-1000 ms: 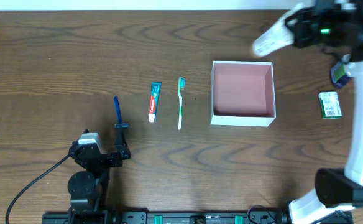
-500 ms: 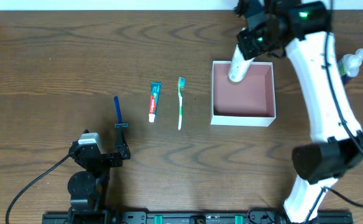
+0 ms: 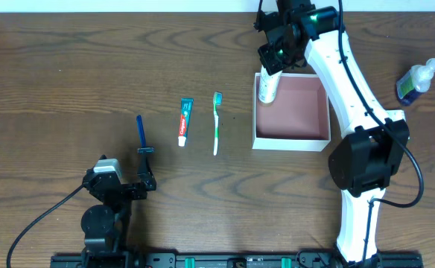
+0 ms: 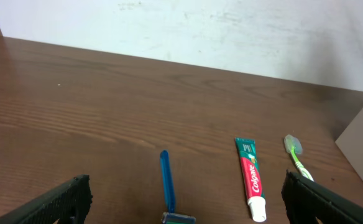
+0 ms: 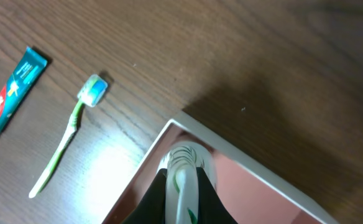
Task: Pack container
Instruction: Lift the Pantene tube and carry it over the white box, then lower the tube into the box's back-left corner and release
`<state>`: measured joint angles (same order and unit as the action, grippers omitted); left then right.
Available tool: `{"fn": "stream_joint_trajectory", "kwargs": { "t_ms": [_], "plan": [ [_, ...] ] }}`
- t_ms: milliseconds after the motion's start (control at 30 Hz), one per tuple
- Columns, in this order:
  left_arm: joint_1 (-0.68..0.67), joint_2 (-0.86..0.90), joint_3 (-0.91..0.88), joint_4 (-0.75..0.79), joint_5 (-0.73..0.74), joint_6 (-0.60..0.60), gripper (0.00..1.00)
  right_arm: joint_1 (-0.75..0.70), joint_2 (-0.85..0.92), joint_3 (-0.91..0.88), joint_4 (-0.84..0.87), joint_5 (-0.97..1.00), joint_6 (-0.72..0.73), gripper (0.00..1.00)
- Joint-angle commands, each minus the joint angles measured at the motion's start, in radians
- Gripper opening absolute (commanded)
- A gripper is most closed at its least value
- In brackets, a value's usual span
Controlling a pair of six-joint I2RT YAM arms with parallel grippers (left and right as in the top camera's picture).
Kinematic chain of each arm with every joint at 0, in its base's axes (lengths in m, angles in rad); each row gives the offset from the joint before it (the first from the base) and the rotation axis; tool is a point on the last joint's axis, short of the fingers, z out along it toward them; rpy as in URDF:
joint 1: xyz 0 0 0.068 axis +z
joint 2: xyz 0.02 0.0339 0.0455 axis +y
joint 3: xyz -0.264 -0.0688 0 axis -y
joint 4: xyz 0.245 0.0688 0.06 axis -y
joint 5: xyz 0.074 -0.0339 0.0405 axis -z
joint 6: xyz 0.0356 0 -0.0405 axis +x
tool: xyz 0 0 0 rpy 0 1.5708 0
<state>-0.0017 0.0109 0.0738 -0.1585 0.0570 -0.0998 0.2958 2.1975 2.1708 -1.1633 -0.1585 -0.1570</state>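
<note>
Gripping a white plastic tube (image 3: 267,89), the right gripper (image 3: 272,65) holds it at the upper-left corner of the square pink-lined cardboard box (image 3: 290,143), probably to save space. The left gripper (image 3: 146,170) sits open.

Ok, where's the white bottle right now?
In the overhead view the white bottle is held in the right hand, at the far-left corner of the container. The toothbrush lies on the table to its left.

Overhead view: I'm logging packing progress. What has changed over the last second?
The right gripper, shut on the white bottle, swung left from the far right side and brought the bottle to the container's far-left corner. The razor, toothpaste, toothbrush and container have not moved.
</note>
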Motion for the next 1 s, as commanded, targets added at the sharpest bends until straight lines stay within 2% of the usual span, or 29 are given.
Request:
{"fn": "stream_joint_trajectory", "kwargs": {
  "t_ms": [0, 200, 467, 667, 967],
  "plan": [
    [0.003, -0.006, -0.018, -0.027, 0.014, 0.014, 0.98, 0.008, 0.004, 0.009, 0.005, -0.003, 0.014, 0.02],
    [0.003, -0.006, -0.018, -0.027, 0.014, 0.014, 0.98, 0.008, 0.004, 0.009, 0.004, -0.003, 0.014, 0.15],
    [0.003, -0.006, -0.018, -0.027, 0.014, 0.014, 0.98, 0.008, 0.004, 0.009, 0.015, -0.003, 0.014, 0.26],
    [0.003, -0.006, -0.018, -0.027, 0.014, 0.013, 0.98, 0.008, -0.010, 0.049, 0.024, -0.017, 0.014, 0.27],
    [0.003, -0.006, -0.018, -0.027, 0.014, 0.014, 0.98, -0.004, -0.122, 0.183, -0.021, -0.018, -0.007, 0.38]
  ]
}}
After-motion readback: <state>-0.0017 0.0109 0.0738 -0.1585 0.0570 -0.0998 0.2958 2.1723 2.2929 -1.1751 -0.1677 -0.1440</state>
